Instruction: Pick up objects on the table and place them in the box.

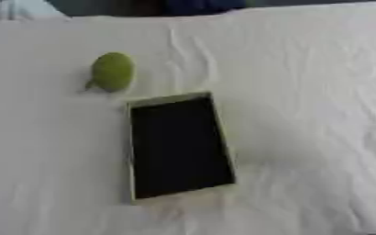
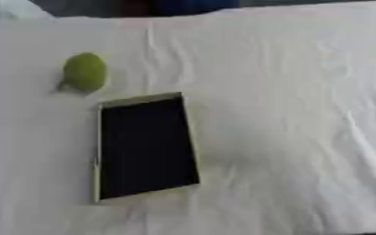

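Hands: neither left nor right in either eye view; degree of opening and contents not determinable, since no part of an arm enters the scene.

Landmark: box (image 1: 180, 146), rectangular, pale rim, dark interior, open at the top, resting flat on the white cloth (image 1: 319, 92) near the middle of the table. Long axis roughly toward and away from the robot, far end tilted slightly off square. Interior dark throughout; no contents discernible.

Task item: green rounded object (image 1: 112, 71), possibly a fruit or a soft toy of that shape, exact kind not determinable. Located beyond the far left corner of the box, near it but apart, a strip of bare cloth between the two. A small darker nub at the lower left of the object, either a stem or shadow. No other loose item visible around the box.

Cloth: creased, with ridges running away from the far edge of the box and along the right side.

Step in hand, as judged: start of a pick cycle, object not yet grasped, nothing yet placed.

Next move, as judged: approach from the left side of the box, presumably with the left hand as the nearer one; fingers opened wide enough to span the rounded body; descent from above; closure around the widest part; lift clear of the cloth; short transfer rightward and nearer, over the rim of the box; release inside. Caution: rounded form liable to roll on contact.
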Robot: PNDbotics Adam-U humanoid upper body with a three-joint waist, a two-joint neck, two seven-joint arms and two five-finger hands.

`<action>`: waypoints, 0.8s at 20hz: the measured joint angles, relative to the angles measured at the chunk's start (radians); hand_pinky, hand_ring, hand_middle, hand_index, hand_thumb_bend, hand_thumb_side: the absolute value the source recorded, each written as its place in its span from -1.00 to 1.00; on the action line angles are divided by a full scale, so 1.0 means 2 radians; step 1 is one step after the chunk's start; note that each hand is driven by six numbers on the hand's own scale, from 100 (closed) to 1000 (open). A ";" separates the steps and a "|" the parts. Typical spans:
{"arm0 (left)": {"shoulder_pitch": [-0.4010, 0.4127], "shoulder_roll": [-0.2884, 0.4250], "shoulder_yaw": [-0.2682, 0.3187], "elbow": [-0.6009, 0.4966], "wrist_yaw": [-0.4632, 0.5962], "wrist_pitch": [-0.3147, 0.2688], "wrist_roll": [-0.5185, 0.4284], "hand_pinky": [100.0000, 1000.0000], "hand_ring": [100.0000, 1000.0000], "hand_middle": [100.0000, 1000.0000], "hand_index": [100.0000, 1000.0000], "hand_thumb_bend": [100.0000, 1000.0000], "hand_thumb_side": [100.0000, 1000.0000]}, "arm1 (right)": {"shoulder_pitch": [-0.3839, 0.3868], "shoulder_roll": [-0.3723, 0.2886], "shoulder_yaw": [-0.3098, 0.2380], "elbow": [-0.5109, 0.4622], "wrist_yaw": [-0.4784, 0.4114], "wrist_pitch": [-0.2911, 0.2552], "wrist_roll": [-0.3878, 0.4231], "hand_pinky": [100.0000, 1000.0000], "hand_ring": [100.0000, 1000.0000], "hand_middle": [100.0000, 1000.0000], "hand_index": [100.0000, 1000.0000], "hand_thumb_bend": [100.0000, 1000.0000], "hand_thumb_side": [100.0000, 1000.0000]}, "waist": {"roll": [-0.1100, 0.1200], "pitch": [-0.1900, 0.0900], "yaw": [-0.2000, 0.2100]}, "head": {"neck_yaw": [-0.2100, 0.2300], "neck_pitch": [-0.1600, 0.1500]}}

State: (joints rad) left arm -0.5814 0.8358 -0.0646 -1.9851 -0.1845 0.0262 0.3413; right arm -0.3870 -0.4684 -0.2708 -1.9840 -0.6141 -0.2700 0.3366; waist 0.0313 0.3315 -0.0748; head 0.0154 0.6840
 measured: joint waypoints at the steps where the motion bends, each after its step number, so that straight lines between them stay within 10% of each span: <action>1: 0.000 0.000 0.000 0.000 0.001 -0.001 0.004 0.28 0.32 0.24 0.61 -0.54 -0.64 | 0.000 0.000 0.000 0.000 0.000 0.000 0.000 0.66 0.33 0.17 0.58 -1.00 -0.02 | 0.000 0.000 0.000 | 0.000 0.000; 16: -0.003 0.000 -0.005 0.000 0.003 0.011 0.003 0.30 0.34 0.26 0.63 -0.54 -0.56 | 0.000 0.000 0.000 0.000 0.000 0.001 0.001 0.66 0.33 0.17 0.58 -1.00 -0.02 | 0.001 0.000 0.000 | 0.002 0.000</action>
State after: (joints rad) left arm -0.5876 0.8363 -0.0743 -1.9852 -0.1777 0.0488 0.3470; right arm -0.3868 -0.4684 -0.2708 -1.9840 -0.6141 -0.2684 0.3381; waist 0.0331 0.3316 -0.0755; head 0.0192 0.6842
